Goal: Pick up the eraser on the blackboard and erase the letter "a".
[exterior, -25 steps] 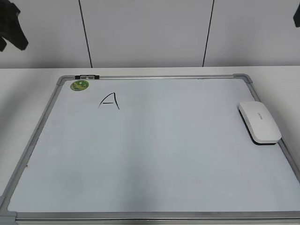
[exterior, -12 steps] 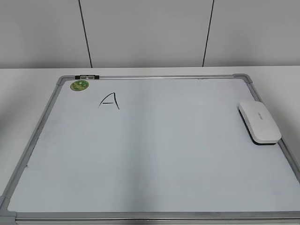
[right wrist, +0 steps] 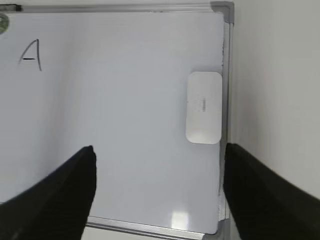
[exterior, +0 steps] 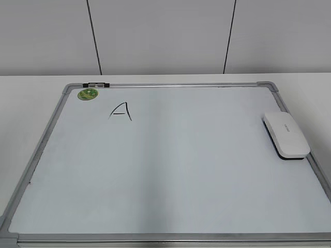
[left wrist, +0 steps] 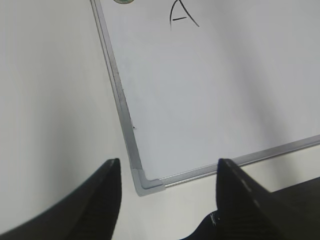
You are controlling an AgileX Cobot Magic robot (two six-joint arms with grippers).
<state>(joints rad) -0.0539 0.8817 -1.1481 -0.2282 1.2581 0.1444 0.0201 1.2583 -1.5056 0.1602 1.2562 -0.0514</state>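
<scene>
The blackboard (exterior: 165,170) is a white dry-erase board with a grey frame, lying flat on the table. The white eraser (exterior: 286,135) lies on its right edge; it also shows in the right wrist view (right wrist: 204,107). The only writing is an angular capital "A" (exterior: 120,110) at upper left, beside a green sticker (exterior: 88,94). No lowercase letter "a" shows in any view. My left gripper (left wrist: 167,165) is open and empty above the board's near-left corner. My right gripper (right wrist: 157,150) is open and empty above the board's near-right part, short of the eraser. Neither gripper shows in the exterior view.
The board lies on a white table (exterior: 31,88) with a pale panelled wall (exterior: 165,36) behind. A small black clip (exterior: 96,84) sits on the far frame. A grey corner cap (left wrist: 147,184) shows on the board's frame, far below the left jaws.
Dark arm parts at the exterior view's top corners one second ago have left the view. The eraser, the board and the "A" have not moved.
</scene>
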